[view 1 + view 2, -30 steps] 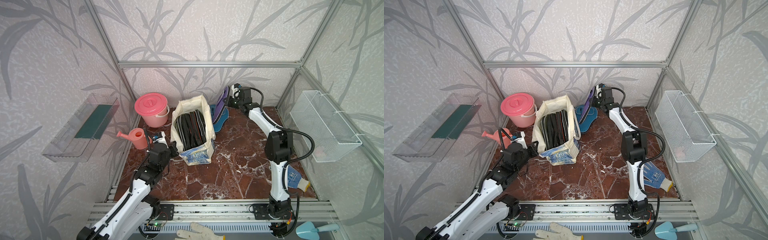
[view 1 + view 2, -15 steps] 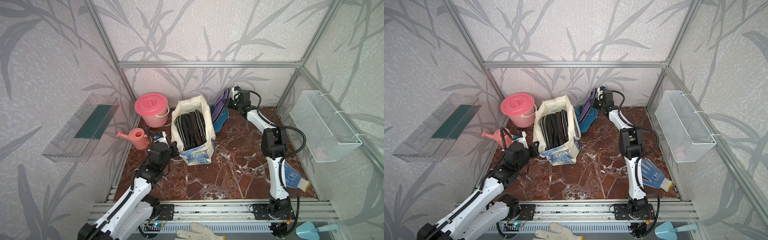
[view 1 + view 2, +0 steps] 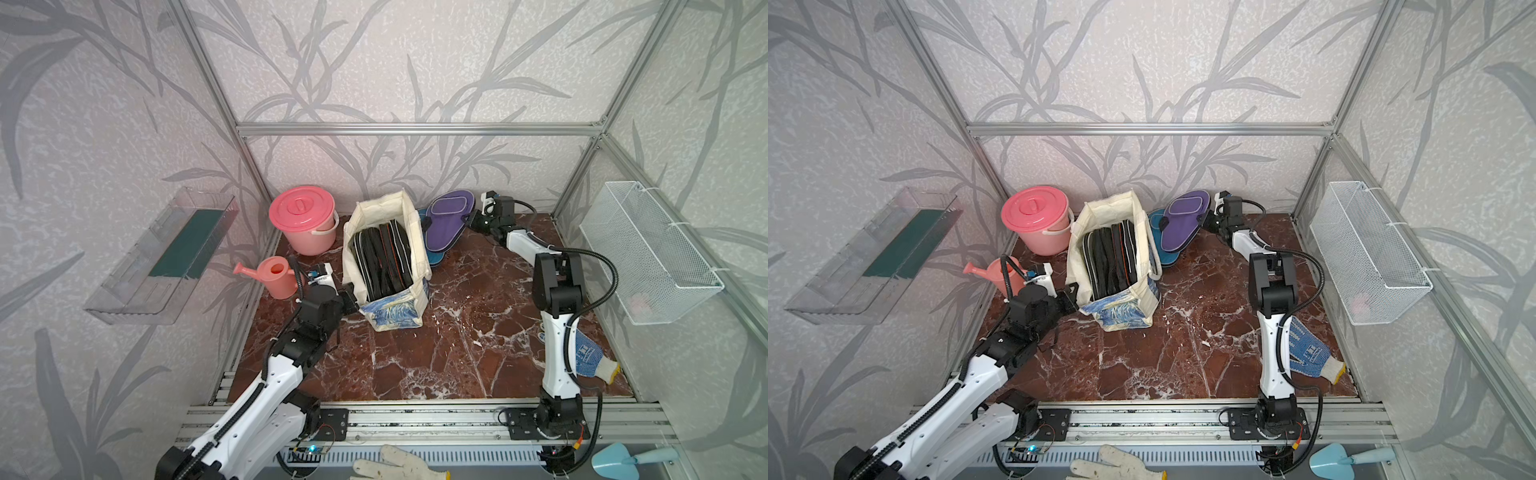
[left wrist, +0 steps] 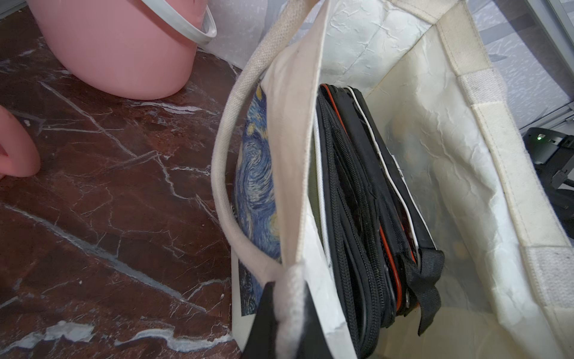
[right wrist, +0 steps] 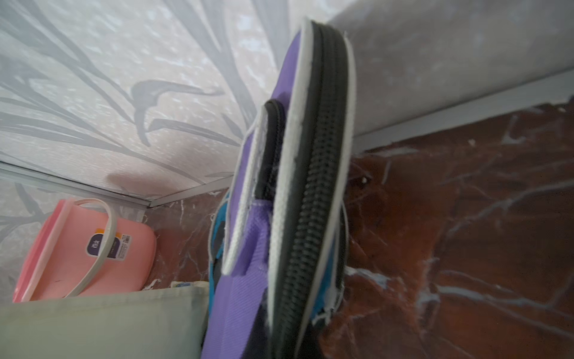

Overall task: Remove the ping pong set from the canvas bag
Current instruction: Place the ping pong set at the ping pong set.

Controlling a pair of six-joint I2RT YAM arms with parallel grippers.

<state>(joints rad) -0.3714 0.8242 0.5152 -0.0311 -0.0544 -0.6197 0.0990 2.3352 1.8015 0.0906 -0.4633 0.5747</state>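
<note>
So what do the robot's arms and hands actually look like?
The left arm and right arm are slim white tubes linked by boxy black joints, with ribbed black cables looping alongside. The left hand and right hand are small and black, each beside a white block.

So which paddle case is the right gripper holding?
The purple case, gripped by the right gripper outside the canvas bag, over the teal case; the black cases stand inside it.

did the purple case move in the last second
Yes. The purple case, in the right claw, has dropped: its top stood above the bag rim, now level with it, over the teal case.
</note>
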